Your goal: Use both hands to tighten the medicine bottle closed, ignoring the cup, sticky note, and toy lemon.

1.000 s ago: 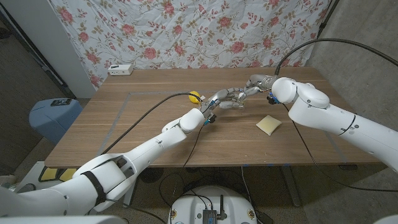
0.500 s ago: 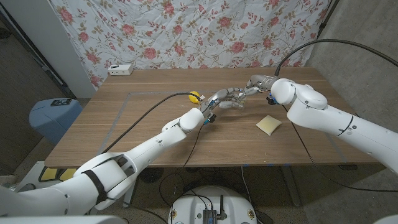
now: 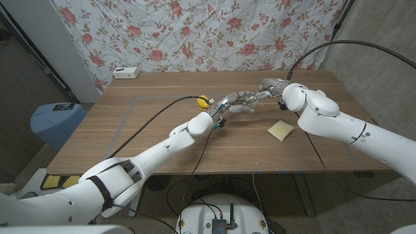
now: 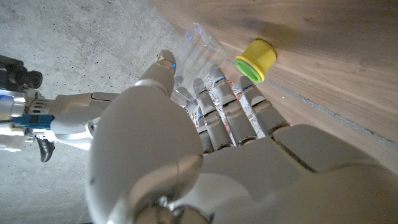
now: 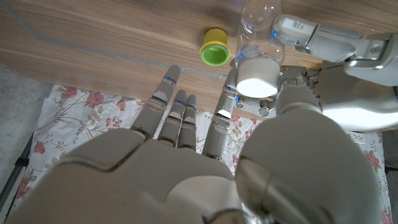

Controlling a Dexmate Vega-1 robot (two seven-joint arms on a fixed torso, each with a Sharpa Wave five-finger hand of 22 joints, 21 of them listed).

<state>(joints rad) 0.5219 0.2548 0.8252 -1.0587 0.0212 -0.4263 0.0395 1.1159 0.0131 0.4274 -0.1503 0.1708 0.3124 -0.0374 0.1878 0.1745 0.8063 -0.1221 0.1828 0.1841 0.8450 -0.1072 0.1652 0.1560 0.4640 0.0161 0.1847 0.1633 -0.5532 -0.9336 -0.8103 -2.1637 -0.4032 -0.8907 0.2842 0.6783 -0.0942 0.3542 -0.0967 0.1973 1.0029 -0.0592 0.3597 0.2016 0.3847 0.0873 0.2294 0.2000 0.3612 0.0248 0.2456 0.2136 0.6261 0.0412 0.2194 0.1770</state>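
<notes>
The medicine bottle is held up between both hands over the middle of the table, and in the head view they largely hide it. My left hand point(image 3: 231, 103) wraps its fingers point(image 4: 227, 112) around the bottle's body. In the right wrist view its white cap point(image 5: 258, 78) sits pinched between the thumb and a finger of my right hand point(image 3: 267, 87), while the other fingers point(image 5: 177, 115) are spread straight.
The yellow cup lies to the left of my hands. A yellow sticky note point(image 3: 281, 130) lies nearer on the right. A white box point(image 3: 126, 72) sits at the far left edge.
My right arm's elbow has swung a little to the left while its hand stays on the cap. The left hand and the bottle have kept their place.
</notes>
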